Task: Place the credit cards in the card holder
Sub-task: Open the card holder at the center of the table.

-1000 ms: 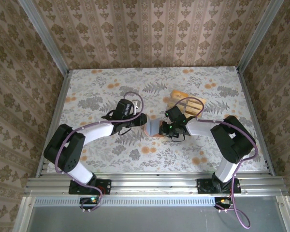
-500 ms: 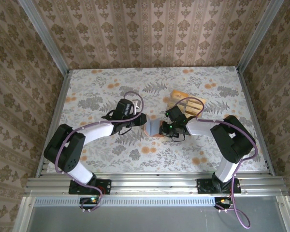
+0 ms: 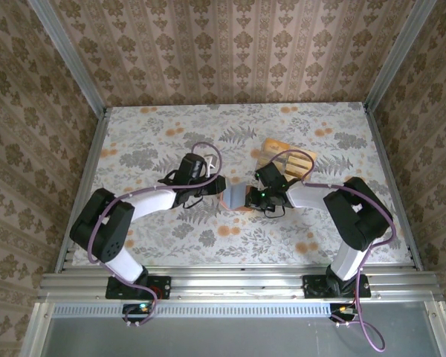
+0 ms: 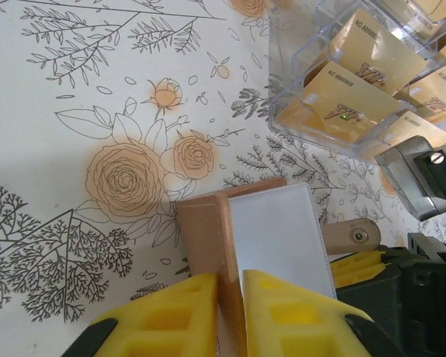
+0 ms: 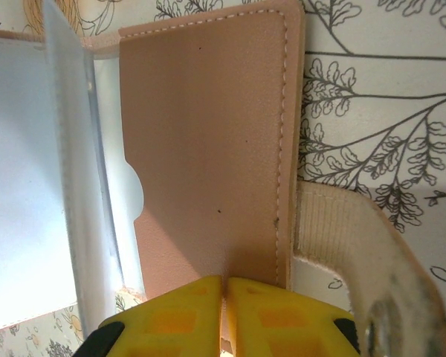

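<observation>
From above, the card holder [image 3: 236,196] lay open near the middle of the floral table [image 3: 171,134], with the left gripper [image 3: 224,190] at its left edge and the right gripper [image 3: 250,199] at its right edge, both arms reaching inward toward each other. Just beyond the right gripper stood a clear tray [image 3: 310,160] holding the credit cards [image 3: 275,149]; how either pair of jaws stood could not be told from this height. In the left wrist view, the yellow fingers [image 4: 163,320] stood close together with only a thin slit between them, and an upright leaf of the card holder [image 4: 267,230] ran down into that slit, so the jaws were clamped on it. A brown flap lay to the left of that leaf and a pale sleeve to its right. The clear tray [image 4: 282,67] sat just past the holder at the upper right, with the credit cards [image 4: 349,100] propped at a slant in its compartments. A tan strap [image 4: 353,236] with a snap stuck out from the holder's right side. In the right wrist view, the right gripper [image 5: 223,305] had its jaws pressed together on the near edge of the holder's stitched brown flap [image 5: 208,149]. A see-through sleeve [image 5: 67,149] stood up to the left of that flap, and the strap [image 5: 334,223] curled off to the right.
</observation>
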